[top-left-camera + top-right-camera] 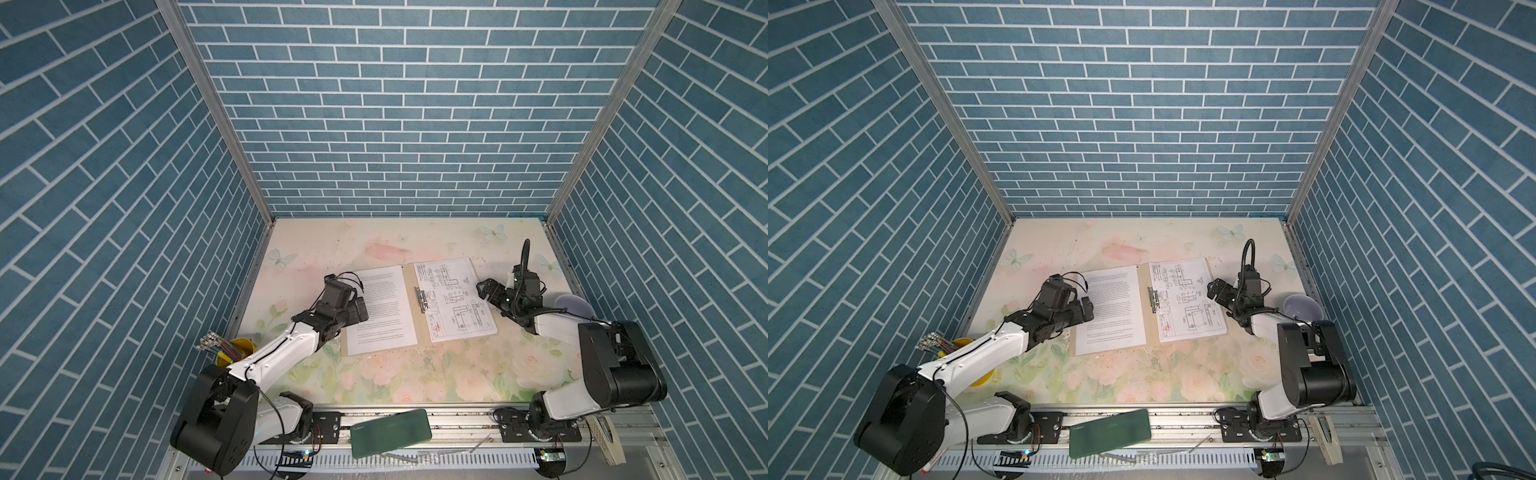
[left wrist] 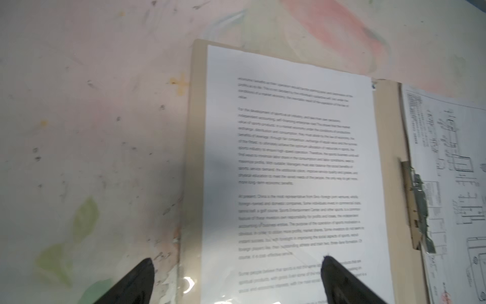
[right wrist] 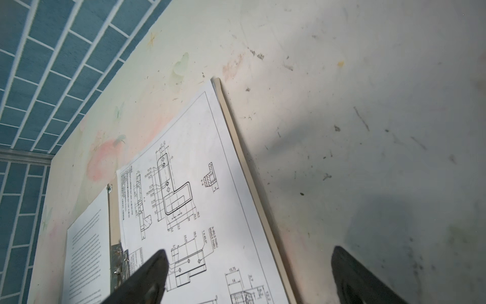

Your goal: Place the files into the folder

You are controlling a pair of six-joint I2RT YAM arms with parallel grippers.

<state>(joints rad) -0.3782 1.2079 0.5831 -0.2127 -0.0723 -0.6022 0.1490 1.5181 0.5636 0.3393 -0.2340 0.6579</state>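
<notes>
The tan folder point(image 1: 410, 278) point(image 1: 1144, 282) lies open and flat mid-table, with a metal clip point(image 1: 420, 300) at its spine. A text sheet point(image 1: 384, 311) point(image 2: 289, 158) rests on its left leaf, a line-diagram sheet point(image 1: 455, 299) point(image 3: 197, 184) on its right leaf. My left gripper point(image 1: 360, 309) point(image 2: 236, 260) is open over the folder's left edge point(image 2: 196, 131), one finger above the table and one above the text sheet. At the right edge point(image 3: 249, 171) my right gripper point(image 1: 484, 291) point(image 3: 249, 251) is open too, straddling it. Neither holds anything.
A yellow cup of pencils point(image 1: 232, 353) stands at the front left under the left arm. A lavender bowl point(image 1: 571, 305) sits at the right wall behind the right arm. A dark green flat case point(image 1: 390, 432) lies on the front rail. Brick walls close three sides.
</notes>
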